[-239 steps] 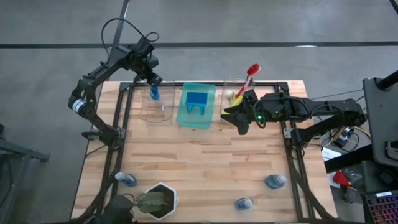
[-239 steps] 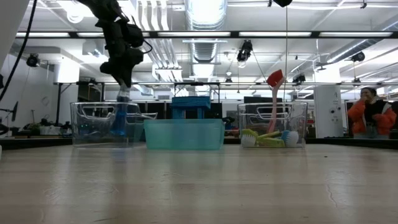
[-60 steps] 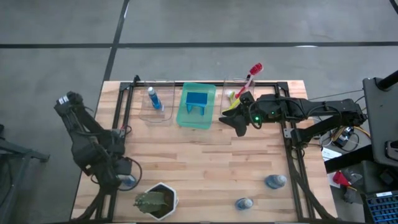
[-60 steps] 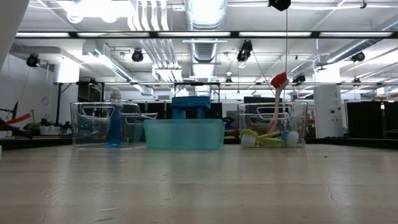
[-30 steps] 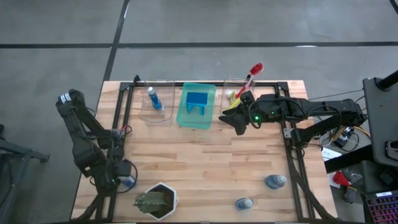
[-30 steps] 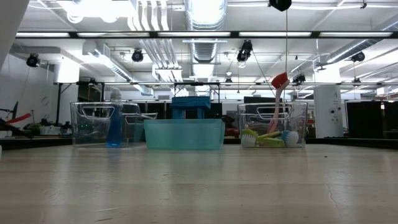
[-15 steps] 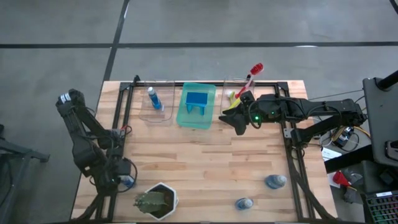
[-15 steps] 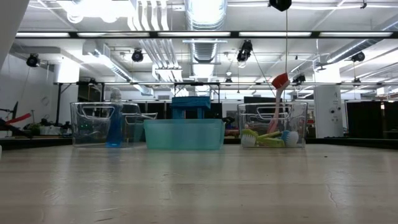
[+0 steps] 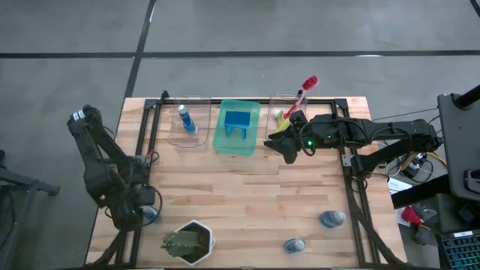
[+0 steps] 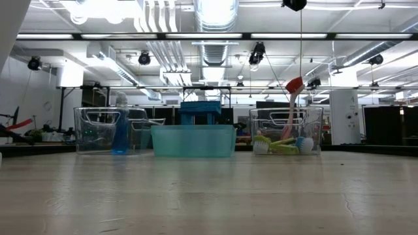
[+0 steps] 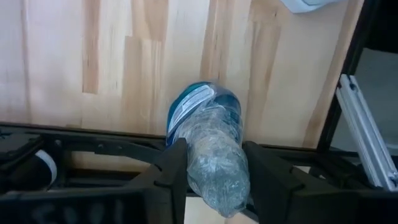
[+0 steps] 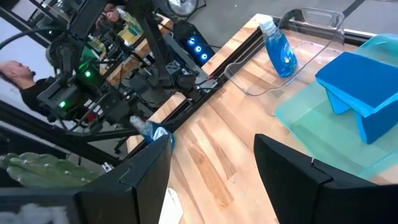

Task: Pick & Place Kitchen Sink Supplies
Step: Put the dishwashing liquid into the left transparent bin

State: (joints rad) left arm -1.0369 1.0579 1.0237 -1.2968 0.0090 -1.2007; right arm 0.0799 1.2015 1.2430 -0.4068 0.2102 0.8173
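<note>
Since half-second ago, left end effector (image 11: 211, 180) shifted slightly around bottle (image 11: 208, 143).

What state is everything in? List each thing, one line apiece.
Left gripper: lowered around an upright bottle.
Right gripper: open, empty, beside the brush bin.
Binned bottle: upright.
Red brush: leaning upright in its bin.
Small blue stand: set in the green tray.
Other bottles: standing loose.
Plant: upright.
</note>
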